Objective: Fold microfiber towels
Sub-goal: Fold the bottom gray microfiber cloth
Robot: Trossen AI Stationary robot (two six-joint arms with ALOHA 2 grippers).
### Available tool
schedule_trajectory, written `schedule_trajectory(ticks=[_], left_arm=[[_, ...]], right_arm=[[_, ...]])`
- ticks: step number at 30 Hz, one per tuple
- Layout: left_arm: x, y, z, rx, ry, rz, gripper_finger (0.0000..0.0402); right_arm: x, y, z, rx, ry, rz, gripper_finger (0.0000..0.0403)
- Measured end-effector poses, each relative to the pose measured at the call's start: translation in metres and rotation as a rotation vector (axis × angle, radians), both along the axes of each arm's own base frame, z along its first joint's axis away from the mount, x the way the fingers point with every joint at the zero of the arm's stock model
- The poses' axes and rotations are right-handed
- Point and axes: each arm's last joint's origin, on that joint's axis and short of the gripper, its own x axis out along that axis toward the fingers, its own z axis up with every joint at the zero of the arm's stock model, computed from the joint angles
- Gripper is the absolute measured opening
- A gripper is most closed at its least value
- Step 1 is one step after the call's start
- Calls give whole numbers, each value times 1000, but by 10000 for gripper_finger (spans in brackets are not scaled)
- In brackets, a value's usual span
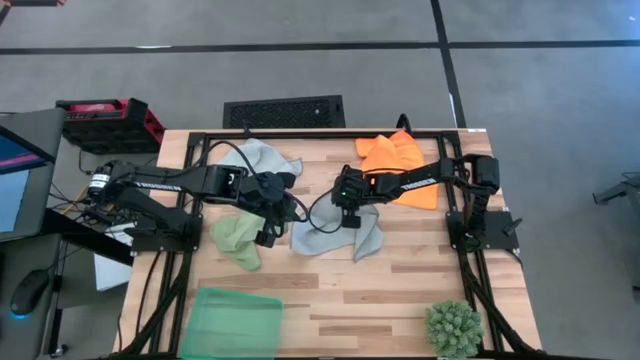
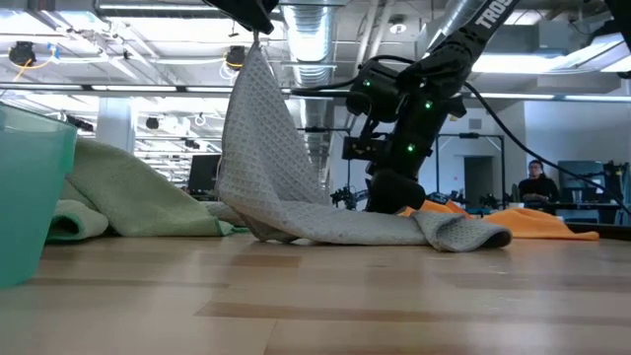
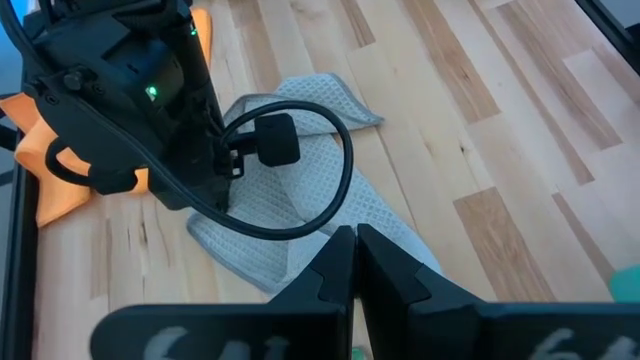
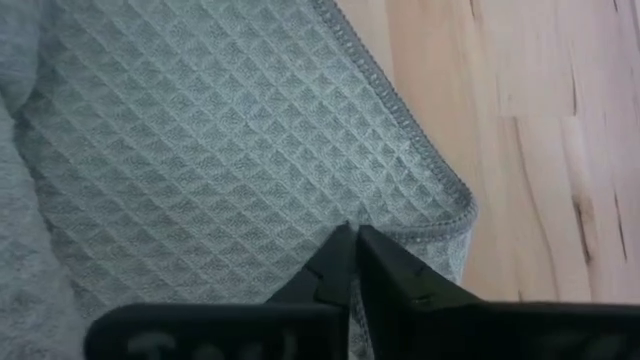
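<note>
Left gripper is clenched on a corner of the grey-blue towel and has it hoisted off the wood; from table height that towel hangs in a tall peak from the pinched corner and trails away flat along the boards. The right gripper is clenched too, fingers pressed together right over the waffle weave near a hemmed corner, and I'd say it's nipping the cloth, low down at the table, middle of the board.

So one corner up, the other end held down: this looks like the opening of the first fold, with the towel being stretched out between the two arms before it is laid over itself. The cloth on the table is rumpled at its far end, so nothing is folded yet.

Around them, the light green towel lies bunched just beside the left arm, a second grey-blue towel is crumpled behind it near the back edge, and the orange towel sits under the right arm's reach. The green tray and the spiky plant wait along the front edge.

Next, I reckon, the lifted corner needs carrying across to meet the held edge, keeping tension so the weave drops flat.
</note>
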Motion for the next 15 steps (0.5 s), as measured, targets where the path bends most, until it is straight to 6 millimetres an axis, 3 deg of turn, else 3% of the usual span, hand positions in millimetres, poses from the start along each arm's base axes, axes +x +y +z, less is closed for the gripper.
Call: schedule_trajectory(ticks=[8,15], left_arm=[[0,0,0,0,5,0,0],[0,0,0,1,7,0,0]], right_arm=[[0,2,0,-14,9,8,113],[-1,-1,0,-2,13,2,117]])
